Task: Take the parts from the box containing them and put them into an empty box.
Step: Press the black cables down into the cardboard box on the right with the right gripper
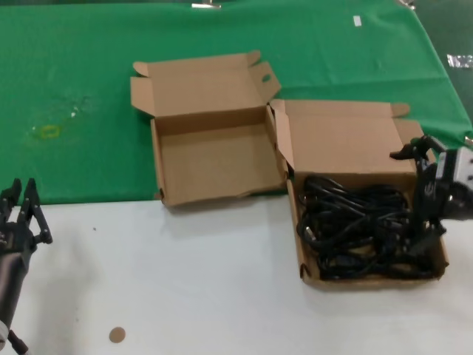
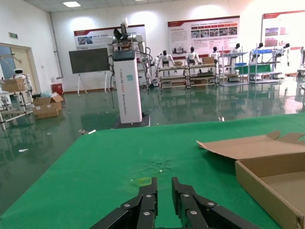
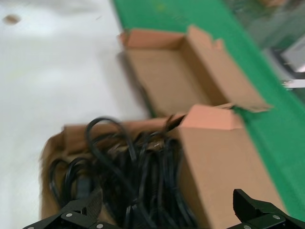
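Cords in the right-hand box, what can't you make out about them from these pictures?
- Cords: how many; they are tangled in the head view and blurred in the right wrist view.
- Plugs: too small and dark to pick out in the head view.
- Full box: its floor, hidden by the cords.
- Right gripper: whether it touches a cord; black against black in the head view.

I can find almost no text that I am able to read. In the left wrist view, a white pillar (image 2: 127, 86) in the hall carries vertical lettering, and wall posters (image 2: 202, 34) carry printed lines, but all are too small for me. The boxes show no labels.
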